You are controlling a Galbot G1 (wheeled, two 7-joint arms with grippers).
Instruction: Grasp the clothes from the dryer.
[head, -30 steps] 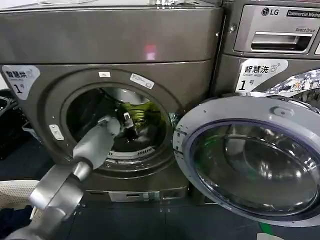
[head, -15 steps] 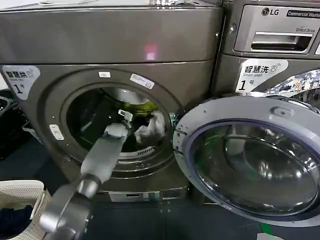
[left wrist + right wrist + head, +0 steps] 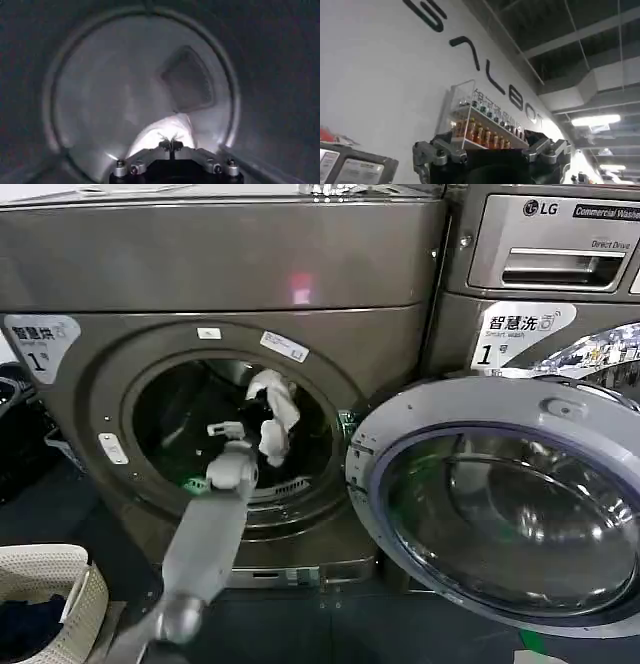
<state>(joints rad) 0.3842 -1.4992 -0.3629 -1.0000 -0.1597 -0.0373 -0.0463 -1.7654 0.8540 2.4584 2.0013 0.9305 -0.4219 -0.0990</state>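
Inside the round mouth of the dryer (image 3: 235,274), its door (image 3: 500,504) swung wide so I can reach, my left arm stretches in. From my left gripper (image 3: 240,429) a white cloth (image 3: 275,409) hangs, pinched tight between closed fingers, lifted off the drum floor. That high hold should let it clear the rim. My right gripper (image 3: 492,155) waits aside, pointing upward.

the head view is evenly lit, glare streaking the open door glass (image 3: 520,514); beyond the left gripper (image 3: 171,146) the drum (image 3: 145,90) looks dim, hazy and soft-focused.
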